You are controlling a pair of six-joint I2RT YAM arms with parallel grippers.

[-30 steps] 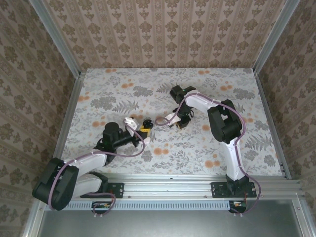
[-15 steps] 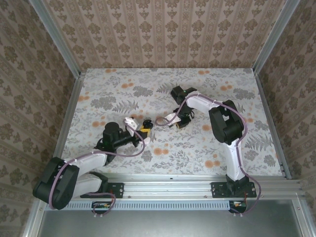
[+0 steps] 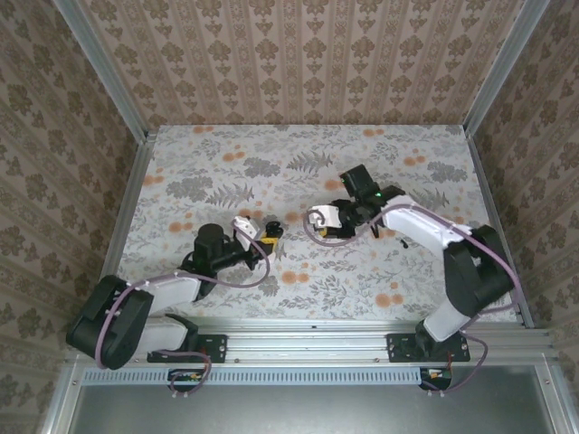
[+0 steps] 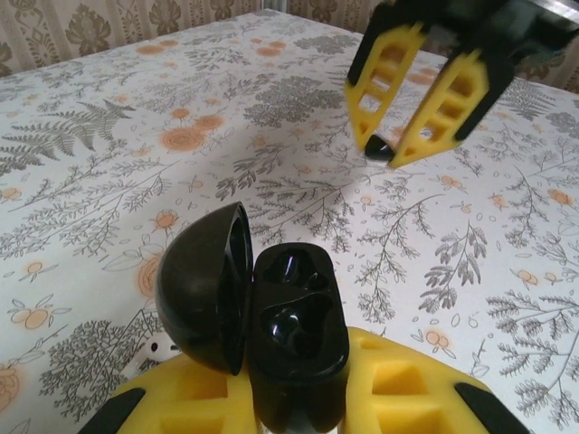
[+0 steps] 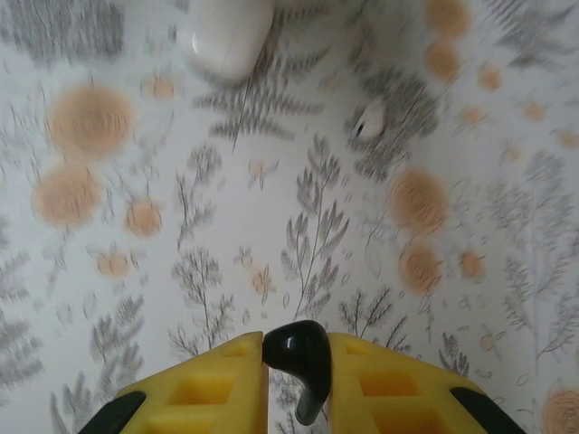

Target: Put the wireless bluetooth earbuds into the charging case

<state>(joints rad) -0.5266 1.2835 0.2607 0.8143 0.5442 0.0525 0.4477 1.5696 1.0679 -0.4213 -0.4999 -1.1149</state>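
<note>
Right elbow (image 3: 479, 262) now nearer 3 o'clock; right gripper (image 5: 297, 339) grips earbud (image 5: 299, 356). Left gripper (image 4: 295, 363) grips open case (image 4: 294, 312). Floral table (image 3: 208, 163), patterned walls (image 3: 298, 63).

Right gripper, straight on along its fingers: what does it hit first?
Likely the table. The right gripper points down at bare cloth, so the earbud pinched in its tips would touch first. The open case in the left gripper sits off that line; depth is unclear.
</note>
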